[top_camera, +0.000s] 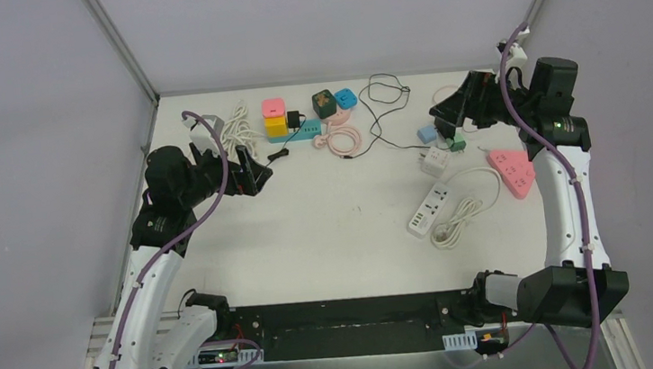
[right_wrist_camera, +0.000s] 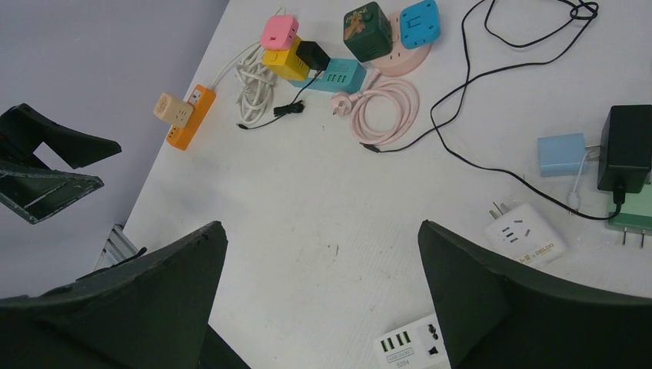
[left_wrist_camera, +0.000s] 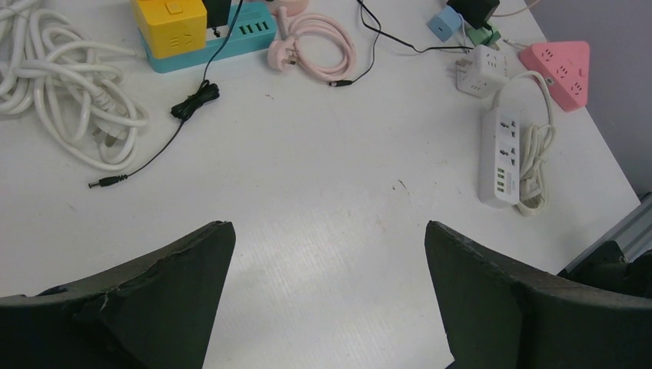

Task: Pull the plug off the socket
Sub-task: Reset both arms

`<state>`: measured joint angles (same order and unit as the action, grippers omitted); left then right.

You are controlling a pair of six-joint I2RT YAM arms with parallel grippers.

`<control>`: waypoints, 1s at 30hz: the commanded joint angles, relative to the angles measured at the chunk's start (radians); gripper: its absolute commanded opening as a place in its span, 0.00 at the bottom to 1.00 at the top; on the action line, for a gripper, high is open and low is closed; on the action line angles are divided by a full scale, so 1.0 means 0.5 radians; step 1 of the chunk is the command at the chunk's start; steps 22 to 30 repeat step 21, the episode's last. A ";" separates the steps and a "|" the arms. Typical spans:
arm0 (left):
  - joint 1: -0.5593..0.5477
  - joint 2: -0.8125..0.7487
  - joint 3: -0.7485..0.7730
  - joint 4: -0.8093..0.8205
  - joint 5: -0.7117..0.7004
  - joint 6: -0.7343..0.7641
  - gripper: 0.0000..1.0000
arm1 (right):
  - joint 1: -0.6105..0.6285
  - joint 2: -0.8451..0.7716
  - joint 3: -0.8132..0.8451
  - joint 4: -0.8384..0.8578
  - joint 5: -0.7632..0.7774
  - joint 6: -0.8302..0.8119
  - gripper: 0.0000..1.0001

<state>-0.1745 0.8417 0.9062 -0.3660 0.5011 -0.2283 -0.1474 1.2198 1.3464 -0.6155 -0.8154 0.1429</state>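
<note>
White tabletop, enclosed by pale grey walls, is strewn with power strips, cube adapters and loose cables. Two plugs are seen seated in sockets, and which one is meant cannot be settled from the task sentence.

One is a black plug (right_wrist_camera: 311, 54) pushed into the teal strip (right_wrist_camera: 342, 75) at the far side of the table, just beside the yellow cube (right_wrist_camera: 283, 63) and the pink cube (right_wrist_camera: 278, 31) touching it. The other is a black adapter (right_wrist_camera: 627, 146) seated on a green socket (right_wrist_camera: 634, 219) at the right side. A light blue adapter (right_wrist_camera: 561, 152) lies just beside it and a white cube adapter (right_wrist_camera: 525, 233) near it. Both plugs appear fully seated.

Further out, a coiled pink cable (right_wrist_camera: 388, 108), a white power strip (top_camera: 431, 209) and a pink triangular strip (top_camera: 511, 171) are laid apart from one another.

The left gripper (top_camera: 252, 175) is held over bare table near the teal strip, its jaws spread wide with nothing between them. The right gripper (top_camera: 447, 117) is held high above the green socket's corner, its jaws likewise wide and empty. Neither plug is touched by either gripper.

The task is therefore judged to be at its very start: approach, grasp and pull are all left to do. A socket body will probably have to be held down by one arm while its plug is drawn out by the other.
</note>
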 commanded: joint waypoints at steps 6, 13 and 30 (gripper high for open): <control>0.021 -0.011 -0.015 0.096 0.047 -0.026 0.99 | -0.024 -0.064 0.022 0.105 -0.079 0.031 1.00; 0.021 -0.015 -0.015 0.095 0.052 -0.024 0.99 | -0.025 -0.068 0.022 0.105 -0.078 0.017 1.00; 0.024 -0.011 -0.015 0.097 0.051 -0.020 0.99 | -0.027 -0.080 0.014 0.092 -0.056 -0.007 1.00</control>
